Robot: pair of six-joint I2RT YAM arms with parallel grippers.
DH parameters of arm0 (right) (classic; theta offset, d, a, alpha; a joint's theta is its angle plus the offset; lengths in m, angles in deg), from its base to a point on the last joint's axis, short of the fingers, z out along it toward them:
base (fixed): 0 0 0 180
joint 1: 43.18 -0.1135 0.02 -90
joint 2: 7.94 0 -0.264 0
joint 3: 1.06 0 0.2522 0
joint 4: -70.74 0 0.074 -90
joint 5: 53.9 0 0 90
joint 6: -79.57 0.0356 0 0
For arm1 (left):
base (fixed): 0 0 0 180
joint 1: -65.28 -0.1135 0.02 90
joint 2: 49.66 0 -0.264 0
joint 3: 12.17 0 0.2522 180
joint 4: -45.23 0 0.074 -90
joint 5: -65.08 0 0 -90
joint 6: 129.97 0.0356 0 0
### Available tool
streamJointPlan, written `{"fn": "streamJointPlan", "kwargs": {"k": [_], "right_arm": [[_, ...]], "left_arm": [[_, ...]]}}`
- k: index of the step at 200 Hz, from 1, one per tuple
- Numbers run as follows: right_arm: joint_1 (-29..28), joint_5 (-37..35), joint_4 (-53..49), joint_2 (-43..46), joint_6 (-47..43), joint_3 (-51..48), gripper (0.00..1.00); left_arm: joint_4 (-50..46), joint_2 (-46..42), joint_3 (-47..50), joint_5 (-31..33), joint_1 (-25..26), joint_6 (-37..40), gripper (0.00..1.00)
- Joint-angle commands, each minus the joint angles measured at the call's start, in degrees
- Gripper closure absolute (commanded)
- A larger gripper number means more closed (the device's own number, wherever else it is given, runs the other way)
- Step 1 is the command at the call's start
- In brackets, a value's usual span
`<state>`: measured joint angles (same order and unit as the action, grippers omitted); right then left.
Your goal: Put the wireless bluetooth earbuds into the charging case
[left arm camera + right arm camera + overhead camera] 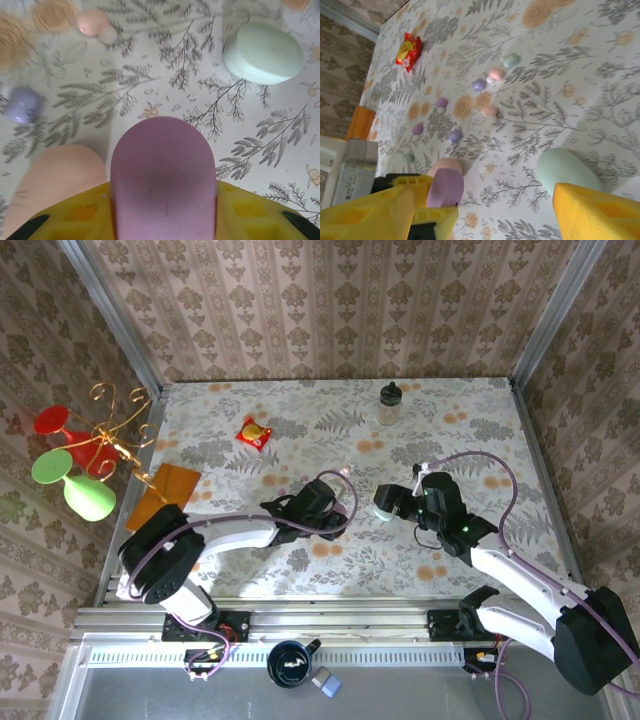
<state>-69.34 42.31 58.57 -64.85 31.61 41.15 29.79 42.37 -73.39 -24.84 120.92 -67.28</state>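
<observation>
earbuds point(478, 84): tiny smooth plastic buds, loose on the surface point(600, 75), scattered from upper centre down to mid-left of the right wrist view – pink, lilac, mint. My read: featherweight, rigid, slick and rounded, so they'll likely roll or squirt out of a hard pinch; take one with a light nip across its widest part, coming straight down

left pincer point(162, 212) is clamped on the lilac charging case point(162, 170), bottom centre of its wrist view; peach case point(60, 180) just beside it at lower left, mint case point(263, 52) apart at upper right. right pincer point(485, 200) is spread wide, nothing held; the mint case sits by its lower-right finger, contact unclear

can't make out: whether the lilac case lid is open, or where its seam and sockets are – its near end is buried between the yellow fingers; bud shape and orientation too small to read
</observation>
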Motion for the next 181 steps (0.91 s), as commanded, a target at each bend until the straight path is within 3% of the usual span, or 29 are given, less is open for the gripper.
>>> {"fn": "streamJointPlan", "kwargs": {"k": [1, 30, 61, 91, 105, 181], "right_arm": [[0.48, -4.02, -1.55, 1.75, -1.43, -0.94, 0.25], [0.99, -4.50, -2.27, 2.54, -2.36, -1.02, 0.25], [1.53, -5.43, -2.71, 3.56, -2.48, -1.54, 0.25], [1.85, -6.19, -3.83, 5.05, -3.49, -1.54, 0.25], [2.03, -6.76, -4.55, 5.95, -3.72, -1.79, 0.25], [2.22, -8.53, -5.49, 8.18, -5.92, -2.78, 0.25]], "left_arm": [[-7.33, 3.07, -4.72, 0.07, 2.06, -4.86, 0.62], [-12.24, 8.55, -9.62, -1.93, 2.63, -7.20, 0.61], [-12.73, 12.18, -11.65, -4.35, 2.99, -8.08, 0.53], [-11.53, 12.93, -11.95, -6.30, 2.99, -10.12, 0.28], [-11.15, 12.53, -12.00, -7.91, 2.99, -10.73, 0.22], [2.74, 10.22, -8.55, -21.94, 2.58, -18.71, 0.25]]}}
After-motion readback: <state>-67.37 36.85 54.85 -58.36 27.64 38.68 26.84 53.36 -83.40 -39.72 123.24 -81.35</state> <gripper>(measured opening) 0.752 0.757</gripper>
